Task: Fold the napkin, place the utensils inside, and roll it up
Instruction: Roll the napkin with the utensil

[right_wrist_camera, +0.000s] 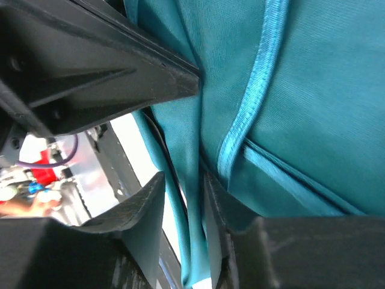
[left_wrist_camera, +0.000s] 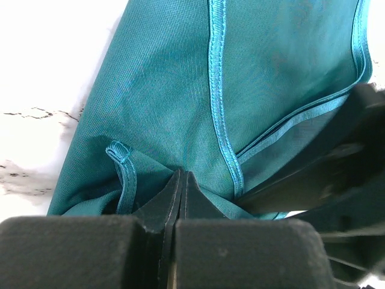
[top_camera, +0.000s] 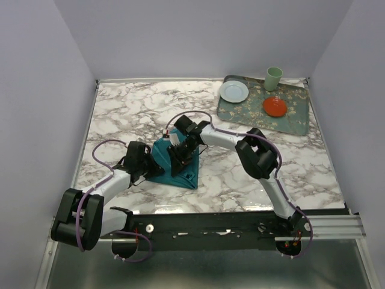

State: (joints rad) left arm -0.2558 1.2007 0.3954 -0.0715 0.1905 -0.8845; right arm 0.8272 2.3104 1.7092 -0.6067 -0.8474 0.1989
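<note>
Plain pale walls close in a white marble table [top_camera: 138, 108] veined in grey, with a dark metal rail [top_camera: 240, 226] along its near edge. In the overhead view the left gripper [top_camera: 148, 165] lies low at the left edge of the napkin [top_camera: 187, 176], a teal cloth folded to a rough triangle left of the table's centre. The right gripper [top_camera: 179, 158] comes down onto the middle of the cloth from the far right. At the far right corner sits a patterned grey-green tray [top_camera: 295, 123]; a white plate [top_camera: 233, 91] overlaps its left rim, and a red dish [top_camera: 274, 106] and a pale green cup [top_camera: 274, 78] stand on it.

The left wrist camera gives what the overhead view cannot: the left gripper's [left_wrist_camera: 182, 177] fingers are pressed together with puckered teal cloth pinched at their tips, and a stitched hem [left_wrist_camera: 218, 90] runs up the fold beyond them. A dark, blurred shape at the right of that view is probably the other arm's claw.

The right wrist camera shows the right gripper [right_wrist_camera: 180, 189] with its fingers parted and a narrow ridge of napkin standing in the gap; the cloth's layered hems lie to the right
</note>
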